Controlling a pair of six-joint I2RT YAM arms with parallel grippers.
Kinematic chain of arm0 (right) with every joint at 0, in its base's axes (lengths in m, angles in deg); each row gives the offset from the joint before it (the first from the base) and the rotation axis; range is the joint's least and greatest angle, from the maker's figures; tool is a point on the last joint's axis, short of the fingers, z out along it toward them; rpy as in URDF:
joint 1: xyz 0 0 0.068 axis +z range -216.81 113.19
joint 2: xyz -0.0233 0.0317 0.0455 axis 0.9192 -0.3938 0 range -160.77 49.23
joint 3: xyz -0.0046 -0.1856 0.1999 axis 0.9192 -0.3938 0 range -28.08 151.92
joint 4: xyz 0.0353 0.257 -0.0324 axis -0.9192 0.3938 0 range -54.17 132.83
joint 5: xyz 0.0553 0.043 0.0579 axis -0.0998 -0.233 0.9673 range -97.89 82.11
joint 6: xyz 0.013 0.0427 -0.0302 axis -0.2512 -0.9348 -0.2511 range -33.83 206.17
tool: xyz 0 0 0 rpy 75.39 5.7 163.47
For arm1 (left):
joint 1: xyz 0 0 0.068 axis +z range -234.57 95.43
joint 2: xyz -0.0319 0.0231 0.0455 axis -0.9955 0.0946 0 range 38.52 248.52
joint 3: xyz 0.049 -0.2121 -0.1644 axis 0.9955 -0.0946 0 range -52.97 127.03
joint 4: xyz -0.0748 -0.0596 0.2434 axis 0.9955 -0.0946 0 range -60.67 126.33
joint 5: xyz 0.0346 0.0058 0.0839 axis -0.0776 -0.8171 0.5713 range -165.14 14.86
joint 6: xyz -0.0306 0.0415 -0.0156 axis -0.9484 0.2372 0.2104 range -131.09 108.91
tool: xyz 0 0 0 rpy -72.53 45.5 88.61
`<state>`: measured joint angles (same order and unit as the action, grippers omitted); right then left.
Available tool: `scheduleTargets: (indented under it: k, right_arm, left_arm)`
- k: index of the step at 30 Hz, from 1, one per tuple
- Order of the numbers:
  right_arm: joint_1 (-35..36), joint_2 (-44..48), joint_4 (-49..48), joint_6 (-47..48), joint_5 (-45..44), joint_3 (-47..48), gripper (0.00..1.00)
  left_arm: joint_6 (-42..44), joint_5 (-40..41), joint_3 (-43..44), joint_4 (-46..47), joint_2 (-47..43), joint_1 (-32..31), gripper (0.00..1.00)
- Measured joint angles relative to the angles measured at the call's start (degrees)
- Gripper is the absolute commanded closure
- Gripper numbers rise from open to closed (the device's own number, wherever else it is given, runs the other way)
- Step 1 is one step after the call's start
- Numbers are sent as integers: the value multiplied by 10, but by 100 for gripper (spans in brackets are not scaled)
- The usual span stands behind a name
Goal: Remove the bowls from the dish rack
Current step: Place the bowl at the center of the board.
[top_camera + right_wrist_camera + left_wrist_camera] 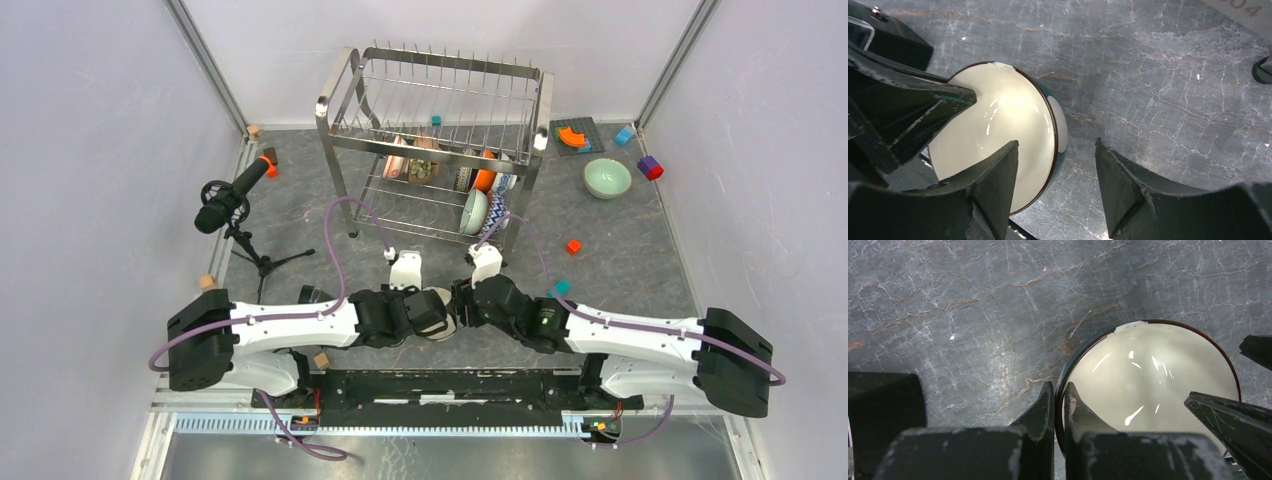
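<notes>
Here, near the middle of the worktop's near edge, I have the left gripper [1058, 388] clenched on the rim of the cream bowl [1148, 375]. The right gripper [1056, 145], fingers spread, straddles the opposite rim, well apart from the dish rack [323, 120] at the far edge.

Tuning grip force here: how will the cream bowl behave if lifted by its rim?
Probably slippery: the bowl shows glossy highlights. Likely brittle ceramic; its rim seems nicked. Pinched at one edge by the left end effector, it may tilt.
</notes>
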<state>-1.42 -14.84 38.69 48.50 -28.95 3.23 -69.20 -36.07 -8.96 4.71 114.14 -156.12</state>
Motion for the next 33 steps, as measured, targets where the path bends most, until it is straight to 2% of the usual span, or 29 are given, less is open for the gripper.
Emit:
scheduleTargets:
  k: [8, 13, 19, 24, 26, 29, 30, 33]
  right_arm:
    - [0, -42, 25, 17, 0, 19, 46]
    - [2, -64, 29, 34, 1, 37, 54]
    - [3, -80, 30, 42, 10, 38, 58]
    - [5, -90, 27, 47, 20, 40, 69]
    - [6, -91, 24, 49, 23, 40, 77]
    - [5, -93, 25, 47, 17, 40, 96]
    - [3, -94, 25, 45, 9, 40, 100]
    - [-2, -96, 26, 46, -8, 40, 100]
  left_arm:
    - [-13, 14, 0, -3, 0, -10, 98]
    - [-25, 15, -1, -12, -4, -16, 98]
    - [-30, 15, -3, -13, -7, -22, 98]
    - [-31, 15, -3, -14, -7, -26, 98]
    - [-32, 14, -3, -14, -7, -27, 98]
    - [-38, 14, -3, -7, -7, -29, 98]
    - [-40, 12, -3, -3, -7, -29, 98]
    - [-46, 10, -4, 10, -9, -30, 97]
